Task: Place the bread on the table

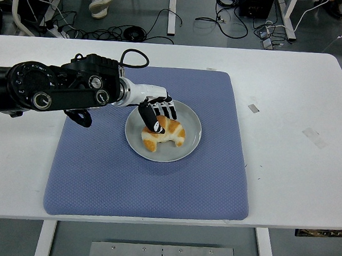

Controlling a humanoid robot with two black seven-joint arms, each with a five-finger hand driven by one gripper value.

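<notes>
A golden croissant (169,134) lies on a grey plate (188,148) in the middle of a blue mat (96,175) on the white table (291,185). My left hand (157,116) reaches in from the left and sits on the croissant's back-left end. Its fingers curl over the far side and the thumb presses the near side, so it grips the bread. The croissant still rests on the plate. The right arm is out of view.
Two small tape pieces (253,108) (313,137) lie on the bare table right of the mat. Cables and chair legs show on the floor beyond the far edge.
</notes>
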